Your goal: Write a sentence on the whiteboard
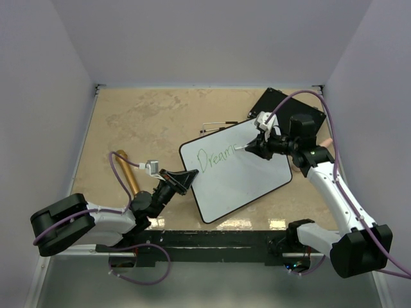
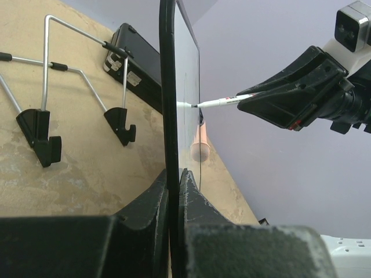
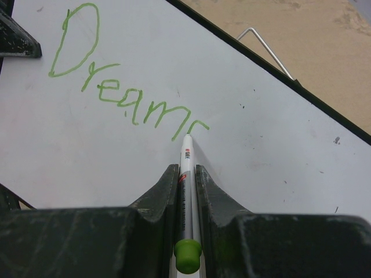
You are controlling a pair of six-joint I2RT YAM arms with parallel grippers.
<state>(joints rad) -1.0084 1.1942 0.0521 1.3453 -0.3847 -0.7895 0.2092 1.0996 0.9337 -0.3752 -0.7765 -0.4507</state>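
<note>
The whiteboard (image 1: 239,186) is held tilted up off the table, and green letters reading "Dream" (image 1: 215,158) run across its upper left. My left gripper (image 1: 186,179) is shut on the board's black-framed left edge (image 2: 168,87), one finger on each face (image 2: 174,175). My right gripper (image 1: 253,149) is shut on a white marker (image 3: 186,152) with a green end cap. The marker's tip rests on the board (image 3: 278,133) at the end of the last green stroke (image 3: 197,124). In the left wrist view the marker (image 2: 223,102) touches the board's face from the right.
A flat black board (image 1: 282,106) lies behind the whiteboard at the back right. A wire stand (image 1: 218,124) (image 2: 69,98) lies on the tan table behind the board. A brown cylinder (image 1: 128,174) lies behind my left arm. Purple walls close in three sides.
</note>
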